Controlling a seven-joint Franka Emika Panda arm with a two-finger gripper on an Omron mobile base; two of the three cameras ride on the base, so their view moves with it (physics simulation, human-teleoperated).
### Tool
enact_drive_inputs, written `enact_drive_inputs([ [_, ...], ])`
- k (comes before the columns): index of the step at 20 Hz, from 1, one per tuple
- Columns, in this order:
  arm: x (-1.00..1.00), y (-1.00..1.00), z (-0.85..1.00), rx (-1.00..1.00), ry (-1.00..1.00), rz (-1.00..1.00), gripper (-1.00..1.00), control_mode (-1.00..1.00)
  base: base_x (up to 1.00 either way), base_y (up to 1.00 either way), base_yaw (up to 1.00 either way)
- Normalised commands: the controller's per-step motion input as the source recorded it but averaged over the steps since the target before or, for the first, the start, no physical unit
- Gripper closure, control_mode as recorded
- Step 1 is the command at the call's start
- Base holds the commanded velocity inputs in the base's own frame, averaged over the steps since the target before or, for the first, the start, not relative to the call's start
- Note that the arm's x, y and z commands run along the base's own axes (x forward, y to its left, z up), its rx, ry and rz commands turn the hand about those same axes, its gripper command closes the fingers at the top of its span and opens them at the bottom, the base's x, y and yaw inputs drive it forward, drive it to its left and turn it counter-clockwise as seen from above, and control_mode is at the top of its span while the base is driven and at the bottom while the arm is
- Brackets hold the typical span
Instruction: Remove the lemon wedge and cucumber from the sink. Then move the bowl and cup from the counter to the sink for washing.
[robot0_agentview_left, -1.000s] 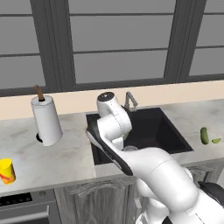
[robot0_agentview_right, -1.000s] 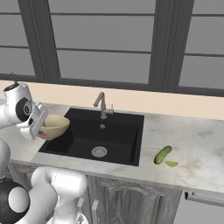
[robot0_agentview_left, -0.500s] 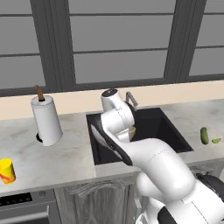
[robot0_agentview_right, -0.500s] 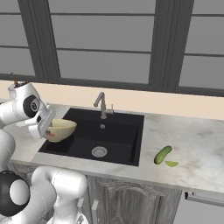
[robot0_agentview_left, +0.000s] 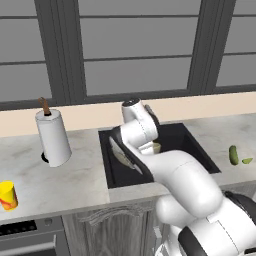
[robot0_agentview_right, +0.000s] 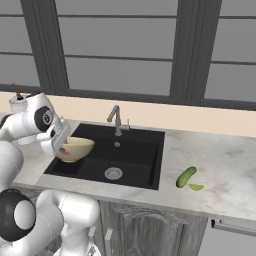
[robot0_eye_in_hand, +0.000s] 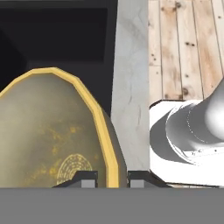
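Observation:
My gripper (robot0_agentview_right: 59, 143) is shut on the rim of the tan-olive bowl (robot0_agentview_right: 76, 148), which hangs tilted over the left part of the black sink (robot0_agentview_right: 137, 156). In the hand view the bowl (robot0_eye_in_hand: 48, 131) has its yellow rim pinched at my gripper (robot0_eye_in_hand: 111, 177), with the sink below it. From the left base view the arm hides most of the bowl (robot0_agentview_left: 156, 147). The cucumber (robot0_agentview_right: 185, 177) and the lemon wedge (robot0_agentview_right: 196, 187) lie side by side on the counter (robot0_agentview_right: 225, 165) right of the sink. The yellow cup (robot0_agentview_left: 7, 195) stands on the counter far left.
A grey faucet (robot0_agentview_right: 117, 119) rises behind the sink's back edge. A paper towel roll (robot0_agentview_left: 52, 137) stands on the counter left of the sink. A stove front (robot0_agentview_left: 25, 231) shows below the cup. Windows run along the back wall.
The arm has carried the bowl to the right, from above the sink's left edge to over the basin. The cucumber, lemon wedge and cup have not moved.

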Motion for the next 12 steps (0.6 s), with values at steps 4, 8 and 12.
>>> enact_drive_inputs([
  [4, 0.06, -0.2, -0.03, -0.02, 0.0, 0.0, 1.0, -1.0, 0.0, 0.0, 0.0],
  [8, 0.1, -0.22, -0.08, -0.01, -0.03, 0.0, 1.0, -1.0, 0.0, 0.0, 0.0],
  [12, 0.15, -0.21, -0.1, -0.03, -0.04, 0.0, 1.0, -1.0, 0.0, 0.0, 0.0],
])
